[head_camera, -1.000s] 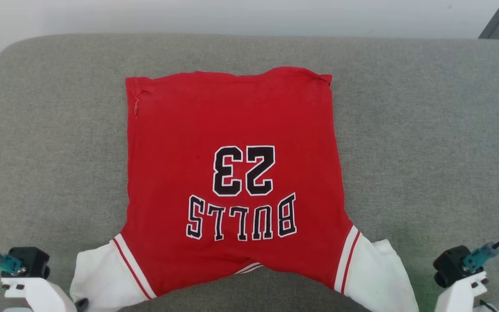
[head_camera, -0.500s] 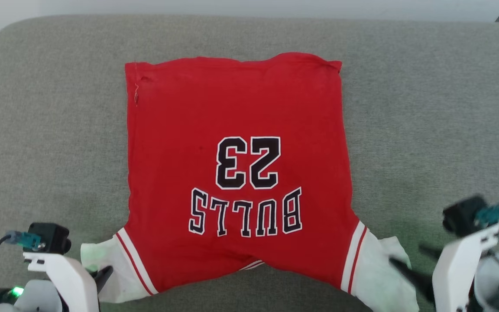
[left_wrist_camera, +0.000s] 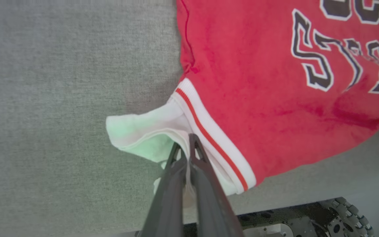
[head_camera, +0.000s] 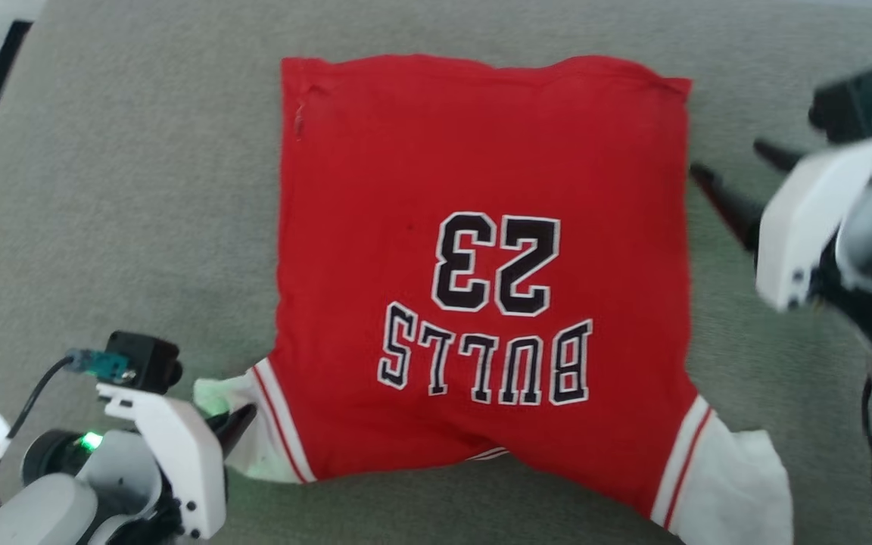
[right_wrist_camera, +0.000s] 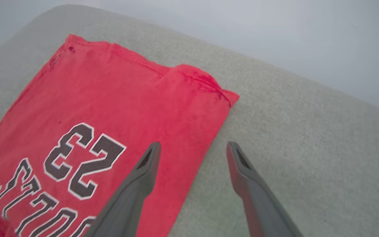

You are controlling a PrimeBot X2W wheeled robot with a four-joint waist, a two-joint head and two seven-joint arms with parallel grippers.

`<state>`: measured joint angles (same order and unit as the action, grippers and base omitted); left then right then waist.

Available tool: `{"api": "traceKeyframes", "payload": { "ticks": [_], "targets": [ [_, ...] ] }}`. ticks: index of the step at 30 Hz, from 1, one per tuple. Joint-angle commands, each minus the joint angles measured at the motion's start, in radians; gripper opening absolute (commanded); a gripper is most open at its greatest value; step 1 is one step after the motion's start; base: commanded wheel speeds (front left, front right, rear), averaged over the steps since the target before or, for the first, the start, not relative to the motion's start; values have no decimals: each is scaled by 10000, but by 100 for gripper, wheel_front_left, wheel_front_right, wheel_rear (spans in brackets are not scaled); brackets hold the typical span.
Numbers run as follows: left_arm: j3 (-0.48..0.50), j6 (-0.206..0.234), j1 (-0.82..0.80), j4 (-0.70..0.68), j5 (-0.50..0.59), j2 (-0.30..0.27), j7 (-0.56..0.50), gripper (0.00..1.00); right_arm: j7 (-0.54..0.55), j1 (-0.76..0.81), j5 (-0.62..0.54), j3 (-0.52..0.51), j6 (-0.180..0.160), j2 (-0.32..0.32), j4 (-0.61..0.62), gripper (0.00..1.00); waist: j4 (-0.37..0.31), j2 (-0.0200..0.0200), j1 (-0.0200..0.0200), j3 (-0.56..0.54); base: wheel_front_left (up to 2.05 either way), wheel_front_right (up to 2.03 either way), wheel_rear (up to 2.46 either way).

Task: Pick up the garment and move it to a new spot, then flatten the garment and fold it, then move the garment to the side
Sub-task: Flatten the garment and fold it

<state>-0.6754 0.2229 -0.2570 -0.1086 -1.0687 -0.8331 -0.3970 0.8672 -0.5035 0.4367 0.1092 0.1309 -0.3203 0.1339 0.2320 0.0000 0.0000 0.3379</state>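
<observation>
You've got the red jersey-style garment (head_camera: 481,189) w/ white short sleeves lying spread, print side up, on the grey woven padded surface (head_camera: 103,227), roughly mid-surface in the head view. Hem runs toward the far edge and sleeves toward the near edge, so the black white-edged "BULLS" lettering (head_camera: 485,363) & the number 23 (head_camera: 496,261) read upside down to you. Your L gripper (head_camera: 243,418) sits toward the near-left corner of the surface. Its two long dark fingers (left_wrist_camera: 176,197) are pressed together & clamped on the white left sleeve (left_wrist_camera: 137,131). In the L wrist view the cloth is pinched btwn the tips just beside the red-and-white striped seam (left_wrist_camera: 209,141), and the sleeve is bunched w/ a green tint on it. The white right sleeve (head_camera: 739,484) lies by the near edge on the right, w/ nothing touching it. Your R gripper (head_camera: 731,163) is over the right side of the surface, just beside the garment's right edge & nearer the far hem corner. Its jaws stand wide apart w/ nothing btwn them. In the R wrist view one finger (right_wrist_camera: 133,191) overlaps the red cloth edge and the other finger (right_wrist_camera: 255,197) is over bare grey surface; can't tell if either tip touches down. The R arm is motion-blurred in the head view. A pale wall (right_wrist_camera: 275,33) shows past the far edge, and part of the robot's wheeled base (left_wrist_camera: 344,210) shows below the near edge.
</observation>
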Motion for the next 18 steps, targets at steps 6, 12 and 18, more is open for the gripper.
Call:
{"api": "traceKeyframes", "payload": {
  "ticks": [6,12,18],
  "targets": [
    [-260,-348,-738,265,320,498,-81,0,-706,-2178,-450,209,-3,-394,-3055,100,961,0,0,585,0,0,0],
    [-445,-659,-1139,584,436,919,-78,0,-666,-3702,-875,295,-3,-455,-5759,100,1519,0,0,933,0,0,0],
    [-585,-994,-1492,1035,414,1335,-33,0,495,-4296,-963,613,-3,-181,-8479,100,1887,0,0,1205,0,0,0]
  ]
}}
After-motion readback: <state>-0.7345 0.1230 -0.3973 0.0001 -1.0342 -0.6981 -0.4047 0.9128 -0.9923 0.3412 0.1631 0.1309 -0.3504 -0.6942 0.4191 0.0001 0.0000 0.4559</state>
